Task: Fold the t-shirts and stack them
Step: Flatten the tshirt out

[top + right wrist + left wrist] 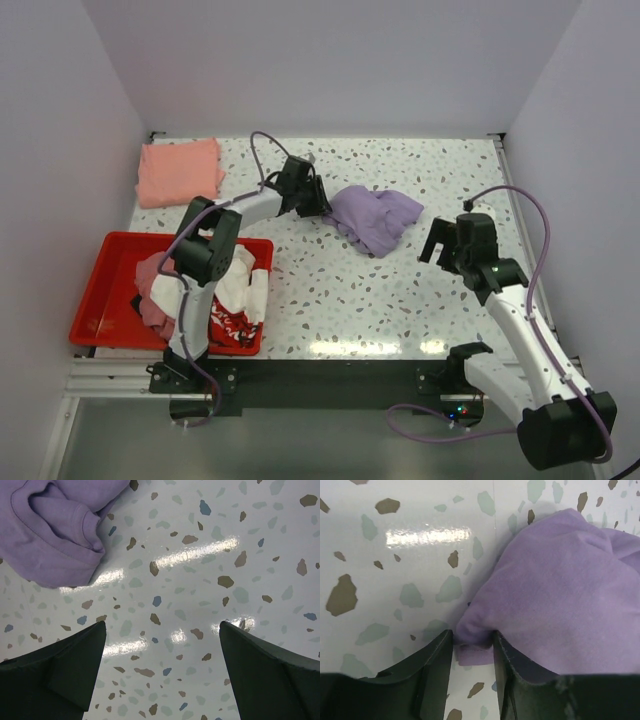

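The purple t-shirt (378, 218) lies crumpled and unfolded on the middle of the counter (400, 300), toward the far side. The left gripper (473, 639) is at its left edge. Its jaws stand partway in, and a fold of the purple cloth fills the gap and touches both; how firm the pinch is I cannot tell. The right gripper (162, 625) hovers over bare counter just right of the shirt, jaws wide apart and holding nothing. At the far left corner a salmon-pink t-shirt (180, 170) lies folded flat, so one looks done. More t-shirts (240, 290) sit heaped in the red tray (100, 290) at the near left. By my judgement most of the folding, and all the stacking, is still ahead.
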`<state>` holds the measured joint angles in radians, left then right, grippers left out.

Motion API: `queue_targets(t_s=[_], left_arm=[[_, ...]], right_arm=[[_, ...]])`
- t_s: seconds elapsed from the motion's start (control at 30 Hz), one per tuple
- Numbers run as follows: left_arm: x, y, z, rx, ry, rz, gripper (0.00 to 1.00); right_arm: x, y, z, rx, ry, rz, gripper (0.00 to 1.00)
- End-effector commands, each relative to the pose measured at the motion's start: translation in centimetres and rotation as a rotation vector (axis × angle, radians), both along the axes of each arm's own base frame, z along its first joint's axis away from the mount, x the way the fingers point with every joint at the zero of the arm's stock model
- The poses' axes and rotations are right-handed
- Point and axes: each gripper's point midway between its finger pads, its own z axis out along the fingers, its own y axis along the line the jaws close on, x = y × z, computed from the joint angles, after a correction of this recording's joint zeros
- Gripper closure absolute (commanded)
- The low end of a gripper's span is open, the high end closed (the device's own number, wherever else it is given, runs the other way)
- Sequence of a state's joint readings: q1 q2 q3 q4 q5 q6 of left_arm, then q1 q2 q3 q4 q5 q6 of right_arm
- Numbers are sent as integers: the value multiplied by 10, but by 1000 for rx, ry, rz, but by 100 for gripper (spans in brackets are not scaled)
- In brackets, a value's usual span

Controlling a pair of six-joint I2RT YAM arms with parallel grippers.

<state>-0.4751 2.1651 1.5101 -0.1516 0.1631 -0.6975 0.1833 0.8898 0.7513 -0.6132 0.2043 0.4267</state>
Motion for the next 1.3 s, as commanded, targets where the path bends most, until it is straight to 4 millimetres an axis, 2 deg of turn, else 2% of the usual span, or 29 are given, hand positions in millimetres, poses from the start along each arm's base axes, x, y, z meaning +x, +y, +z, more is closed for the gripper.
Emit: queue_targets(t_s=[0.0, 0.07, 0.1, 0.13, 0.2, 0.37, 0.47, 0.53, 0.63, 0.67, 0.7, 0.73, 0.77, 0.8, 0.83, 0.87, 0.97, 1.03, 1.07, 1.2, 1.27], left_arm=[[0, -23, 11, -40, -22, -62, 60], [1, -26, 10, -45, -20, -74, 72], [0, -26, 9, -43, -15, -74, 93], [1, -26, 12, -43, -20, -76, 100], [2, -26, 16, -38, -33, -78, 100], [0, -13, 43, -14, -113, -59, 100], [-7, -7, 54, -14, -147, -64, 100], [-13, -6, 59, -20, -161, -85, 100], [-16, -6, 65, -23, -173, -104, 100], [-16, -6, 67, -23, -178, -108, 100], [-17, -6, 68, -22, -182, -110, 100], [-17, -5, 69, -20, -188, -114, 100], [-17, -5, 71, -20, -192, -116, 100], [-18, -5, 71, -20, -192, -116, 100], [-18, -5, 71, -18, -194, -118, 100], [-18, -5, 70, -17, -192, -118, 100], [-18, -6, 68, -18, -192, -125, 100], [-17, -6, 67, -16, -192, -129, 100], [-17, -6, 66, -13, -192, -129, 100], [-14, -3, 64, 8, -204, -123, 100], [-13, -1, 63, 19, -210, -119, 100]], right_arm=[[9, -5, 12, -17, -37, -26, 1], [10, -4, 12, -12, -38, -31, 1], [11, -4, 12, -11, -40, -32, 1], [11, -5, 12, -11, -40, -37, 1], [12, -5, 13, -13, -44, -42, 1], [24, -8, 18, -3, -61, -94, 1], [41, -4, 25, 35, -73, -139, 1], [53, 0, 20, 52, -46, -157, 1], [84, 4, 23, 97, -52, -175, 1], [97, 6, 31, 118, -69, -175, 1], [107, 9, 32, 153, -70, -167, 2], [119, 11, 18, 162, -33, -165, 3], [134, 13, 28, 181, -55, -161, 5], [144, 14, 27, 201, -52, -157, 6], [155, 15, 7, 196, -4, -157, 9], [169, 14, 15, 200, -22, -161, 9], [199, 17, -9, 217, 32, -149, 15], [211, 17, -20, 237, 60, -138, 21], [221, 18, -33, 237, 87, -137, 22], [234, 20, -60, 236, 150, -135, 25], [237, 24, -69, 253, 160, -124, 32]])
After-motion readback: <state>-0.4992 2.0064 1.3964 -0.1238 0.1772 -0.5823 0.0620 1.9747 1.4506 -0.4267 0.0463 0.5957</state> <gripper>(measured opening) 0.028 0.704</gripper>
